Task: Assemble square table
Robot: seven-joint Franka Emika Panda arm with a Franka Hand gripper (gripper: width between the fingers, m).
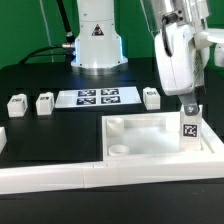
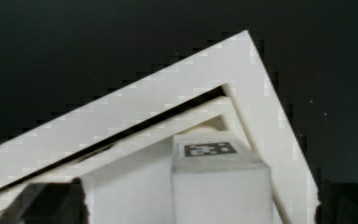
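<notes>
wide-spread pincer (image 1: 190, 112) straddles upright leg (image 1: 190, 130) at a corner of the slab (image 1: 150, 143).

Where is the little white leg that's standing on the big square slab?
In the exterior view, the leg stands at the slab's corner on that view's right, just under the gripper.

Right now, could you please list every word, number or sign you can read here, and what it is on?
No words, brands or numbers are readable in either view.
Triangular sign on the robot base: too small to read.
Black-and-white tags on the marker board, the loose legs and the leg standing in the square table: patterns, not text.
</notes>
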